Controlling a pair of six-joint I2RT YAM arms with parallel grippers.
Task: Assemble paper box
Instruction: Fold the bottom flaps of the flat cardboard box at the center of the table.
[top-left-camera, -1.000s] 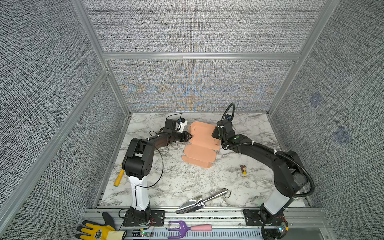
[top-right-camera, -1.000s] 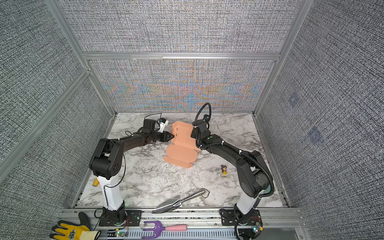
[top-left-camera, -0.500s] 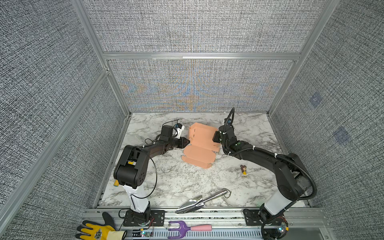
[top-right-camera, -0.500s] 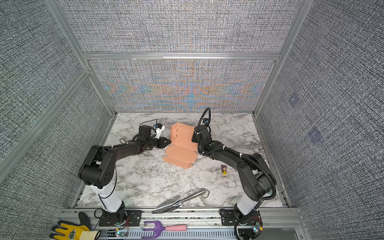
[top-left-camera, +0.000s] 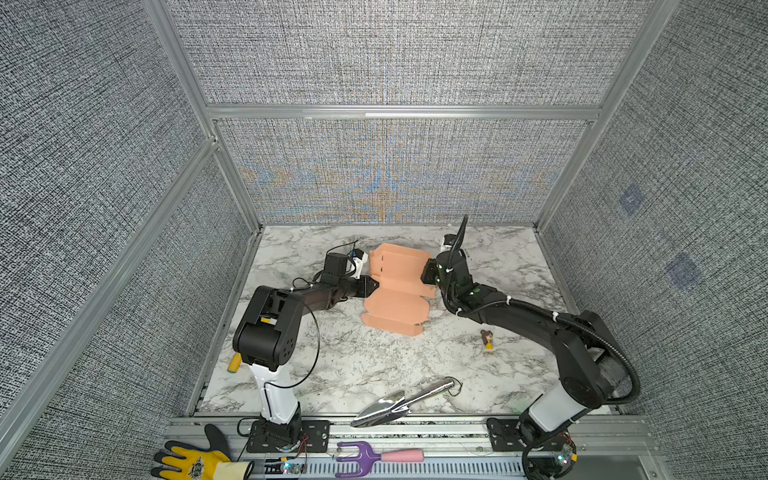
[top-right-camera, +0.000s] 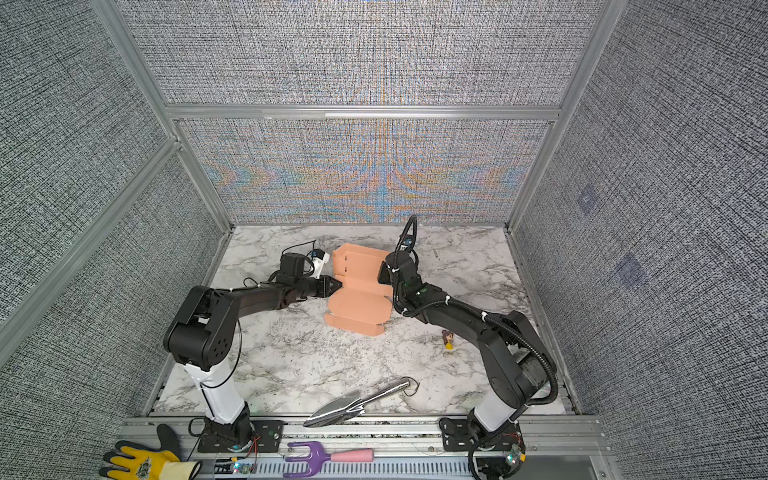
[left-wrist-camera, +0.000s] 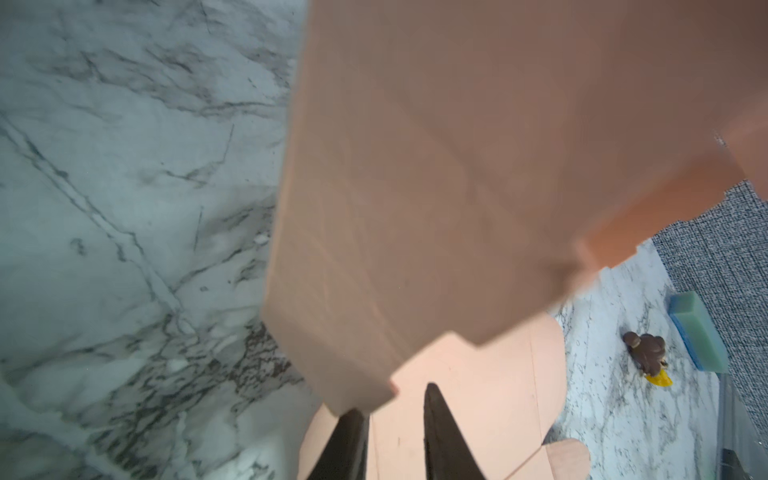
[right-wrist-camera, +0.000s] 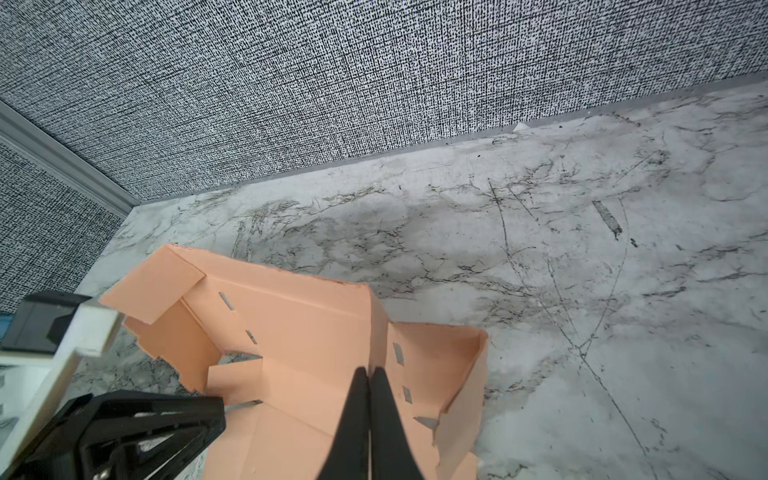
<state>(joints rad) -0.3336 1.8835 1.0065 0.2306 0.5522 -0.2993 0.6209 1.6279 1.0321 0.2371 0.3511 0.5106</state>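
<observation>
Toward the back of the marble tabletop (top-left-camera: 353, 365) lies one paper box (top-left-camera: 399, 291) (top-right-camera: 359, 299), a single piece of plain salmon-pink cardboard, matte and creased. Its rear half is folded up into thin walls cut with narrow slits, as the right wrist view shows (right-wrist-camera: 299, 332). Its front half lies flat, ending in rounded, scalloped lobes.

Two grippers meet the box, one on each side. The left gripper (top-left-camera: 372, 286) (top-right-camera: 336, 284) is at the box's left edge. In the left wrist view (left-wrist-camera: 395, 403) its two dark tapered fingers (left-wrist-camera: 440, 436) stand a little apart with the flat panel showing through the gap. A raised flap corner overlaps one fingertip, and nothing is seen pinched. The right gripper (top-left-camera: 426, 274) (top-right-camera: 380, 274) is at the box's right side, with its jaws pressed fully together. Its tips (right-wrist-camera: 368, 370) are against a fold between two upright walls.

Right of the box, toward the arm bases, one small brown-haired figurine (top-left-camera: 487, 338) lies well apart from it. Farther out by the arm bases lie:
- one shiny metal trowel (top-left-camera: 403, 401)
- one purple plastic hand fork (top-left-camera: 374, 457) with a pink handle
- one yellow-and-black glove (top-left-camera: 195, 465)

One green sponge block (left-wrist-camera: 698, 332) lies beyond the figurine against the grey woven wall (top-left-camera: 395, 54).
</observation>
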